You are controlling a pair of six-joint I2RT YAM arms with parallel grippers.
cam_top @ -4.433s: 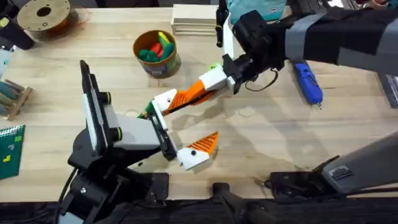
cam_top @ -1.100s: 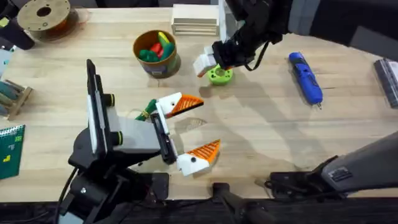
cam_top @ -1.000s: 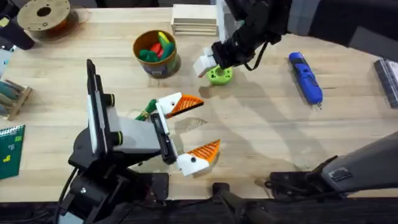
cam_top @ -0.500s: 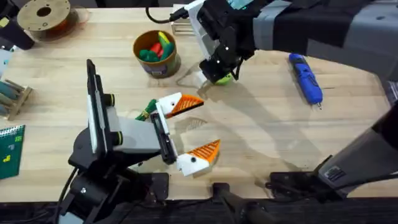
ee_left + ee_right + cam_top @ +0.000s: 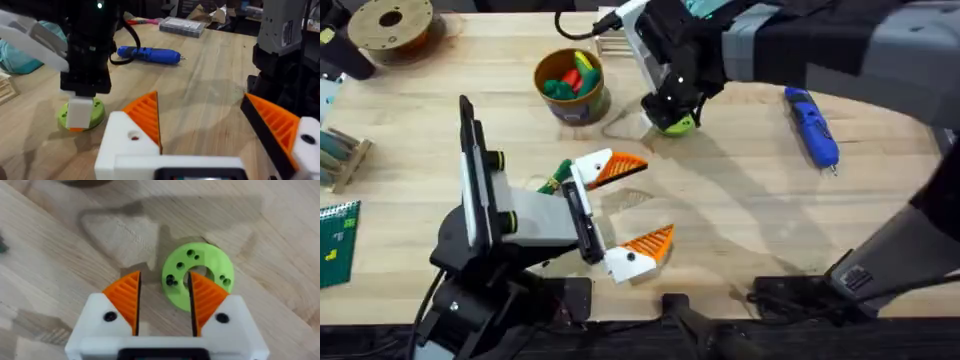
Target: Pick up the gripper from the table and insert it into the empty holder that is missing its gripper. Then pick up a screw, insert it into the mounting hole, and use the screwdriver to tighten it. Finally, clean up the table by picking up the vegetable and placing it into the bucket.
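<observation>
Holder (image 5: pixel 197 282) lying flat toward the bench's far edge, beside bucket (image 5: pixel 572 84). Right gripper (image 5: pixel 164 302) directly over it, fingers slightly parted, empty. Left gripper (image 5: pixel 633 205) wide open, empty. Screw-picking step apparently underway; next, picking up a screw from the holder.

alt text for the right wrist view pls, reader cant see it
Looking down past the right gripper, its two orange ribbed fingers stand open just over a lime-green holder lying flat on the wooden table. One finger overlaps the ring's central hole; the other sits over bare wood beside the ring.
</observation>
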